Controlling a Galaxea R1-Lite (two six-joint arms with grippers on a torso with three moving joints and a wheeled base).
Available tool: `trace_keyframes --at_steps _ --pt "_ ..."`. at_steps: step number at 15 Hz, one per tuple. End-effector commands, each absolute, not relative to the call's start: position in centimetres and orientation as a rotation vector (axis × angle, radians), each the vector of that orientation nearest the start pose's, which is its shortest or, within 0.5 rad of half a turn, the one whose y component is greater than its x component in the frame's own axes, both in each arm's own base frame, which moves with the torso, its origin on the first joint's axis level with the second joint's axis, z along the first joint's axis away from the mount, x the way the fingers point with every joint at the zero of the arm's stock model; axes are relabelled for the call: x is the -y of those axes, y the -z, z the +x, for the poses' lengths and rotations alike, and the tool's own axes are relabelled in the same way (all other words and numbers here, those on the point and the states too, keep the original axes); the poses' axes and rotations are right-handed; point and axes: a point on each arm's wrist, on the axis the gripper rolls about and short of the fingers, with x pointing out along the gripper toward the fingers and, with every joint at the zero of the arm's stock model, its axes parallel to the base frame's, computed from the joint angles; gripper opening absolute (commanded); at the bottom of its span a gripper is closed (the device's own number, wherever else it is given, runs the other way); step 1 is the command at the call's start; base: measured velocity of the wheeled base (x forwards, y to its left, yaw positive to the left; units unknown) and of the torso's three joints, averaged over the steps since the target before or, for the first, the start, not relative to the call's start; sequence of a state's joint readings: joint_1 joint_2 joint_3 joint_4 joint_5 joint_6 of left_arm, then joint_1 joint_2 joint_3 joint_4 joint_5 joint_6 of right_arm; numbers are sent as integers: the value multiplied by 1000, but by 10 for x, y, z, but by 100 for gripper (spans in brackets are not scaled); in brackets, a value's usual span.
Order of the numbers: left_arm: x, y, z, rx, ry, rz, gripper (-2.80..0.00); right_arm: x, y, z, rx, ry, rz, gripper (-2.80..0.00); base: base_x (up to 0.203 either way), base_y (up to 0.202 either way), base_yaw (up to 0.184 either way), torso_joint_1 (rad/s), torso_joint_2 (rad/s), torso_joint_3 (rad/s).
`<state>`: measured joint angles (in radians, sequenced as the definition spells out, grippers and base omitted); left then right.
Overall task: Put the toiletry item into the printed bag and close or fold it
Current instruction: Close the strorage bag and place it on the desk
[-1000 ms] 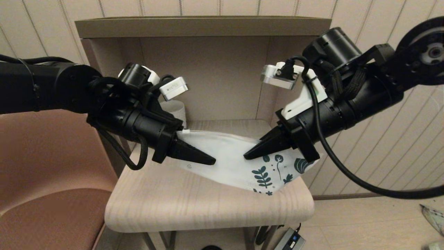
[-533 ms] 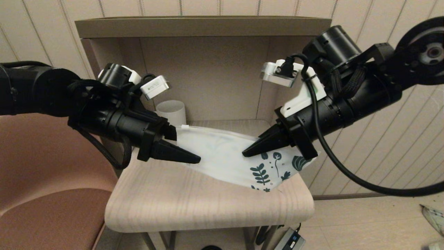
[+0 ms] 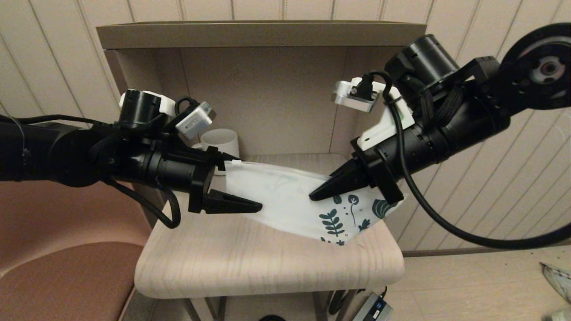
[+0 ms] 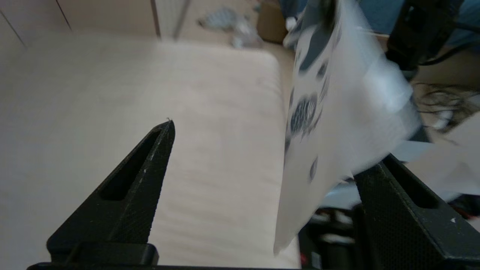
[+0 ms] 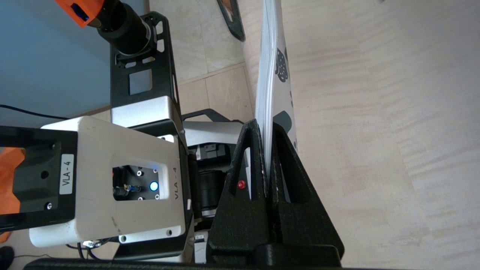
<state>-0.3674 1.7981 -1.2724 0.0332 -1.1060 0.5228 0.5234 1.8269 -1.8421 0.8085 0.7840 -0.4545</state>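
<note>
Now R fingers (image 3: 314,195) pinch bag (image 3: 285,196) edge, L fingers (image 3: 256,206) spread beside.

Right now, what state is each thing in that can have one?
Printed bag: pinched at its upper edge, hanging down to the table.
Right claw: shut on the printed bag.
Left claw: open, holding nothing.
White mug: upright at the back.
Toiletry item: not visible.

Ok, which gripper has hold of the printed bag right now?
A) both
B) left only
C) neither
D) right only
D: the right gripper has its jaws pinched on the edge of the printed bag, while the left gripper shows its jaws spread wide, the bag hanging between them unclamped.
</note>
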Motion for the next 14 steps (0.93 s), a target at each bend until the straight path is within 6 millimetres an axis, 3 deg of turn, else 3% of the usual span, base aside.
trace_keyframes --at_steps 1,9,14 --pt "137 -226 299 -163 1535 199 0 -174 -297 268 -555 -1403 -254 -280 0 0 0 0 0 0" --pt "135 -229 292 -173 1537 200 0 -177 -296 275 -552 -1403 -254 -280 0 0 0 0 0 0" --pt "147 -227 288 -198 1571 202 0 -178 -297 275 -543 -1410 -252 -280 0 0 0 0 0 0"
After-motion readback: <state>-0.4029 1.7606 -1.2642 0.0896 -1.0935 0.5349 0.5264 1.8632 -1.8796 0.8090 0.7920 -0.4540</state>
